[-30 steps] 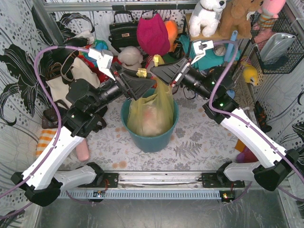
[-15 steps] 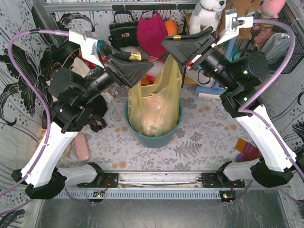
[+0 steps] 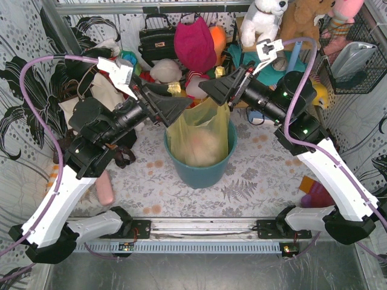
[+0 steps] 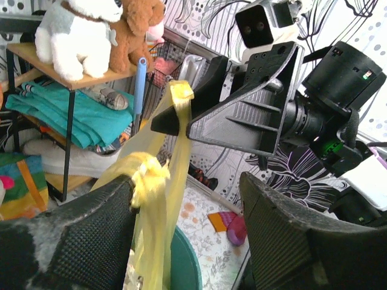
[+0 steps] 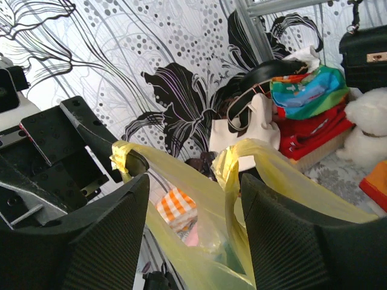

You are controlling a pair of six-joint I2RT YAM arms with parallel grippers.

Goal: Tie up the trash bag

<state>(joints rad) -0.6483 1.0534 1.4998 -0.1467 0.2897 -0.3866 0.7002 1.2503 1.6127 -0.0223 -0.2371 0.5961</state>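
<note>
Floral-print cloth covers the table (image 3: 260,175); a teal bin (image 3: 199,174) on it holds the bag (image 3: 201,136). Above the bin, left gripper (image 4: 187,181) and right gripper (image 5: 193,178) each stand with jaws apart, a yellow bag strip (image 4: 150,175) caught on one jaw.

Translucent yellow-green trash bag (image 3: 199,136), teal bin (image 3: 199,174), grey leaf-patterned table cover (image 3: 257,181).

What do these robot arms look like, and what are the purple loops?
The left arm and right arm have white shells low down, then black round joints. Small green lights show on the right one. The left claw and right claw are black wedges with dimpled pads. The purple loops are cables.
</note>
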